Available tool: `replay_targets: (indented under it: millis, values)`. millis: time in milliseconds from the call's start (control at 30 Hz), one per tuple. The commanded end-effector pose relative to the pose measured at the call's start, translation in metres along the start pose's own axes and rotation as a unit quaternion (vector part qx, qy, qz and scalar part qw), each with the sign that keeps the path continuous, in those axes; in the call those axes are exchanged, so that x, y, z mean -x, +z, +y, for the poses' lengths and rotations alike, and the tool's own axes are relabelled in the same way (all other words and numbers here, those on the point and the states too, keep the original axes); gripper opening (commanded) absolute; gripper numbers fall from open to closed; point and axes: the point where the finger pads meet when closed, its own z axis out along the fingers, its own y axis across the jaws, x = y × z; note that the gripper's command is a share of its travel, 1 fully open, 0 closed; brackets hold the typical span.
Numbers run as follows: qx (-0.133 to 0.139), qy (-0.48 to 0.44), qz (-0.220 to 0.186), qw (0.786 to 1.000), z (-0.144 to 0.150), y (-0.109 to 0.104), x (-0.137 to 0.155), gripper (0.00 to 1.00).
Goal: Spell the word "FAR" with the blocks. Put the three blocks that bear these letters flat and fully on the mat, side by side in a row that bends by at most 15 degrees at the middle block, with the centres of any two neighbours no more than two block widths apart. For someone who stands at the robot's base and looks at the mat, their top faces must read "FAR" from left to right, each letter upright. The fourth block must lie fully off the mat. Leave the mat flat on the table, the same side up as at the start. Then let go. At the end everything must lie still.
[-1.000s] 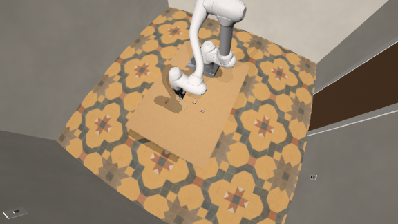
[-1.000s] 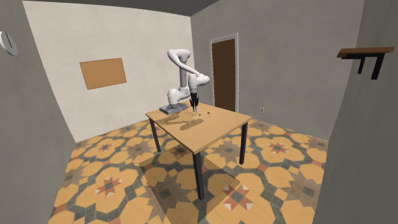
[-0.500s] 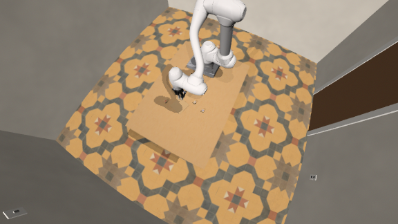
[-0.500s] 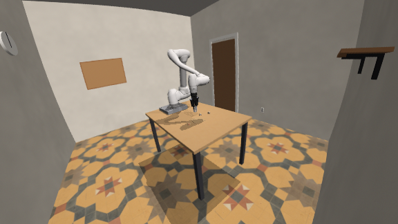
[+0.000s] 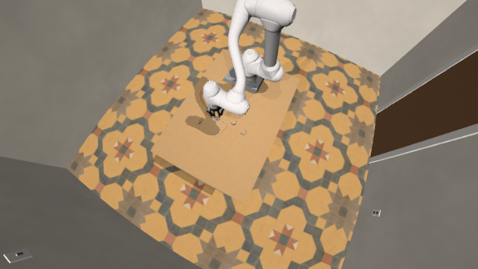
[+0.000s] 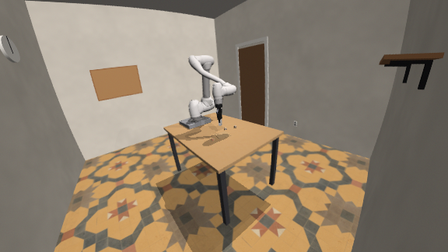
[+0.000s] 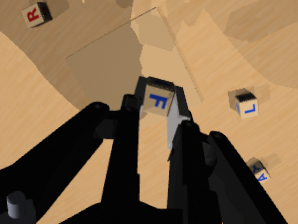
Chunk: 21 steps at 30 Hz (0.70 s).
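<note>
My gripper (image 7: 157,95) is shut on the block with a blue F (image 7: 157,102) and holds it over the tan mat (image 7: 123,56), nearer the mat's middle than its corners. The mat is nearly the colour of the table and shows only as a faint outline. The block with a red R (image 7: 36,14) lies in shadow at the upper left of the wrist view. Two blocks with blue letters (image 7: 246,103) (image 7: 260,171) lie on the right, off the mat; the upper one shows an L, the lower one's letter is hard to read. In the top view the gripper (image 5: 216,113) hangs over the table's middle, with the R block (image 5: 200,121) to its left.
The arm's base plate (image 5: 246,83) stands at the table's far end. The two loose blocks (image 5: 233,122) (image 5: 243,133) lie to the right of the gripper in the top view. The arm's shadow covers part of the mat.
</note>
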Motion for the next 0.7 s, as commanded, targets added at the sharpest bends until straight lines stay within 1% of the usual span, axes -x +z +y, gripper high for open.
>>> replay_targets:
  millis: [0, 167, 233, 267, 467, 667]
  values:
    - [0.003, -0.069, -0.001, 0.998, -0.0007, -0.0016, 0.0032, 0.13]
    - [0.002, -0.158, -0.001, 0.987, -0.0004, -0.0017, 0.0051, 0.13]
    - [0.002, -0.158, -0.001, 0.987, -0.0004, -0.0017, 0.0051, 0.13]
    - [0.002, -0.198, -0.001, 0.98, -0.0003, -0.0017, 0.006, 0.13]
    - [0.002, -0.3, -0.002, 0.954, 0.0, -0.0017, 0.0084, 0.13]
    - [0.002, -0.4, -0.002, 0.916, 0.0004, -0.0018, 0.0107, 0.13]
